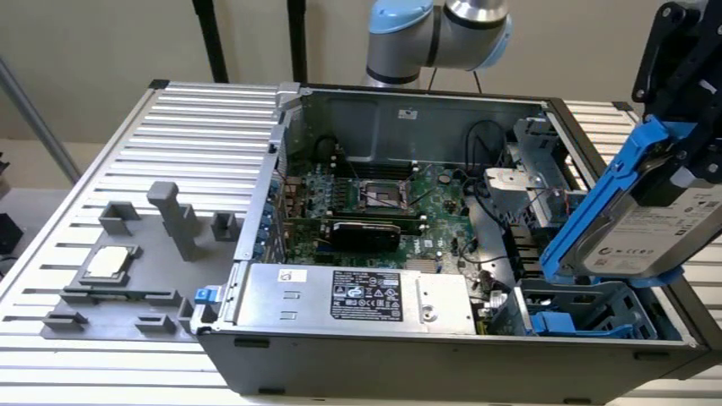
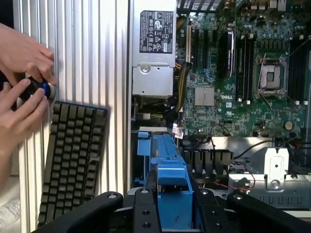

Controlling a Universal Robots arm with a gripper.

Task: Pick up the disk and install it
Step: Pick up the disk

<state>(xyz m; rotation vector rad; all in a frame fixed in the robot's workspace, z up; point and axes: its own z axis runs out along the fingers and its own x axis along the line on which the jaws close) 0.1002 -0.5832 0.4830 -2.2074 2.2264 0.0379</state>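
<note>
On the slatted worktop (image 1: 203, 110) we see the open computer case (image 1: 451, 359), holding a motherboard (image 1: 373, 199), a power supply (image 1: 350, 296) and a corner drive bay (image 1: 598, 309) with 1 blue plastic part (image 1: 559, 323) inside. Above that bay, at the exterior view's right, the jaws pinch the disk (image 1: 660, 224) by its blue rails, tilted, its white label showing.

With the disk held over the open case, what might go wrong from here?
The disk hangs tilted in the gripper above the drive bay; lowered askew, its blue rails may jam on the bay wall. Cables beside the bay could snag. A person's hands work near the case and might be struck.
</note>
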